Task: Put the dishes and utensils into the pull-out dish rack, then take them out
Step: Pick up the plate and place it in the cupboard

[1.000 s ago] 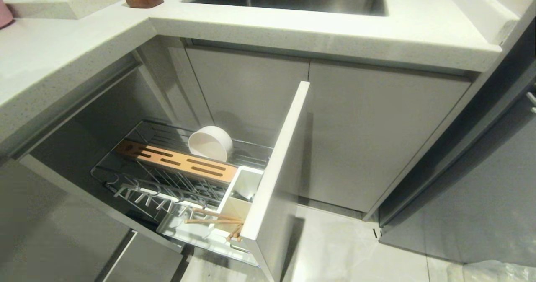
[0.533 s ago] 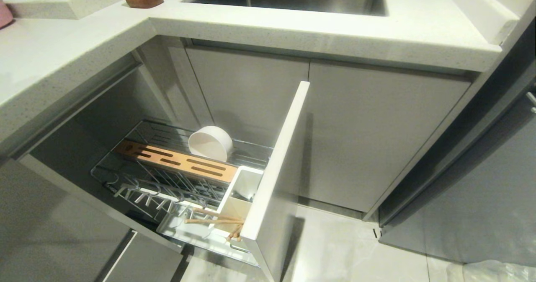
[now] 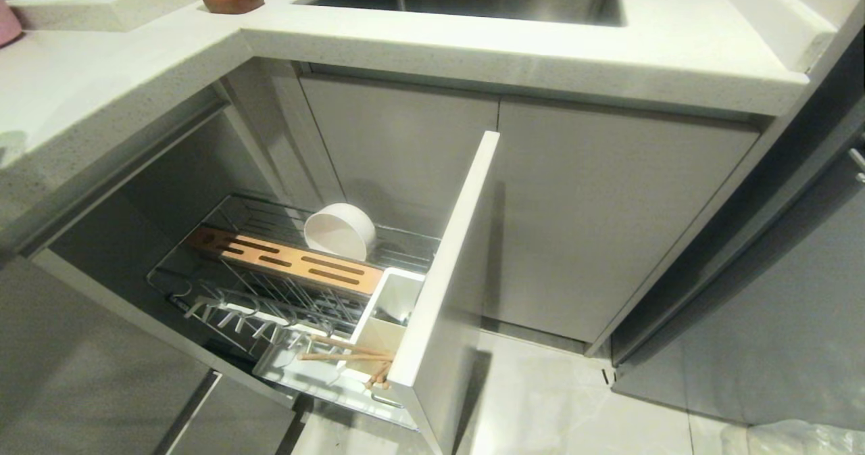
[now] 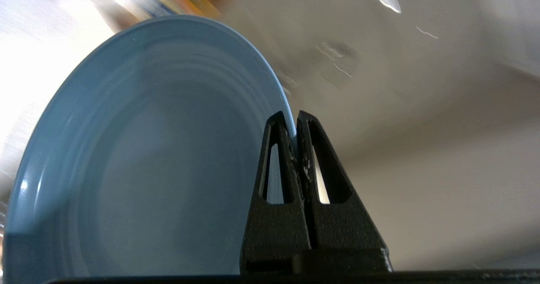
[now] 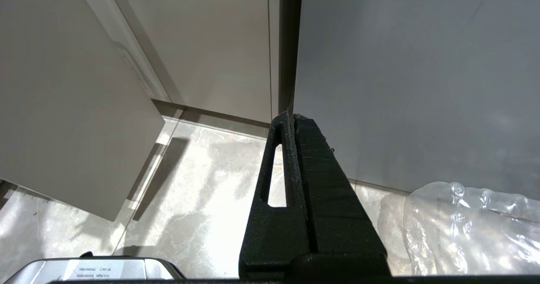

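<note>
Bright overhead light is washing out the table [image 3: 473, 42]; the rack's recess is lying in shadow; the left wrist background is blurring.

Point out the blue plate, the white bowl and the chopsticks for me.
blue plate [image 4: 139, 157]: left wrist view, on its inner face.
white bowl [image 3: 336, 236]: head view, on its inside wall.
chopsticks [image 3: 341, 350]: head view, mid-shaft, by the utensil box.

Light-blue plate [image 4: 139, 149] with faint concentric rings; cream-white bowl [image 3: 340, 231]; light-wood slotted strip [image 3: 284, 260] with dark slots; pale wooden chopsticks [image 3: 341, 351]; white utensil box [image 3: 385, 337]; speckled off-white worktop [image 3: 527, 53]; black gripper fingers [image 4: 276, 178].
</note>
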